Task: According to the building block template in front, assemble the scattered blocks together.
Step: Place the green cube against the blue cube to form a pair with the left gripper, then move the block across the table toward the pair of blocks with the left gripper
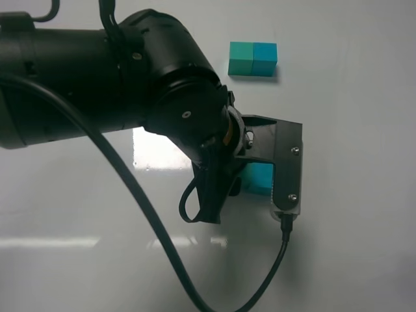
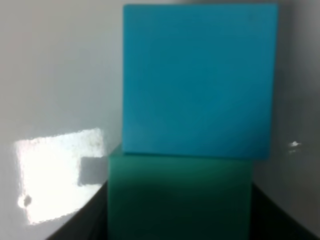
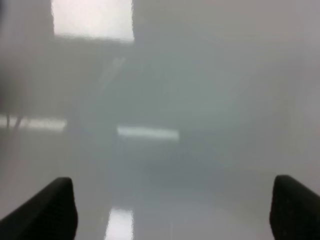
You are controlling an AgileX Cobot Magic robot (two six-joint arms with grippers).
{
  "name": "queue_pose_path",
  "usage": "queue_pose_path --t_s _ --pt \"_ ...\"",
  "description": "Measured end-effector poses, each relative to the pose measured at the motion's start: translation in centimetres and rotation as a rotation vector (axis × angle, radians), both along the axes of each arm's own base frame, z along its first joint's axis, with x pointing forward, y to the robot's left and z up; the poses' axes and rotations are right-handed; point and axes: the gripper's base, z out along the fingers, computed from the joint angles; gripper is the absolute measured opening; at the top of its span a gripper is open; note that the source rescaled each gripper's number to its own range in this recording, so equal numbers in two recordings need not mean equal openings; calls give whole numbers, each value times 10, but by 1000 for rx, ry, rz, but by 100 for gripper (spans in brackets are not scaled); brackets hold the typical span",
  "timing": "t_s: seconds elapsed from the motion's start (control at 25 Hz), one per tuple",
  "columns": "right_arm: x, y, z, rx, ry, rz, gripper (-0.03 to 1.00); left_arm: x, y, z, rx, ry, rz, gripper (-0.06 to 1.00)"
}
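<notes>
The bench (image 1: 364,214) has a white, smooth, glossy top that mirrors light in bright patches. The building block template (image 1: 253,59) near the far edge looks matt and even, like foam or dull plastic. The blue cube (image 2: 199,80) and the green cube (image 2: 179,197) have the same matt, smooth faces. The left arm (image 1: 97,78) wears a black, smooth shell with a faint sheen; its camera bracket (image 1: 287,169) is dull black with bright metal screws (image 1: 296,150). The cable (image 1: 148,213) is smooth and black, rubber-like. The right gripper (image 3: 172,210) has black fingers (image 3: 50,210) with faint ribbing
</notes>
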Motion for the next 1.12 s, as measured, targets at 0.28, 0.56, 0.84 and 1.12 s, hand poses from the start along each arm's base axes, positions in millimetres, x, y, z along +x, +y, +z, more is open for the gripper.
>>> queue_pose_path --t_s 0.28,0.56,0.84,1.12 --pt "0 0 0 0 0 0 85 -2 -1 -1 -42 33 49 47" --pt "0 0 0 1 0 0 85 -9 -14 -1 -112 24 -6 73" --pt "0 0 0 1 0 0 85 -7 -19 -6 -113 20 -16 73" --pt "0 0 0 1 0 0 85 -6 -20 -9 -98 -1 -23 66"
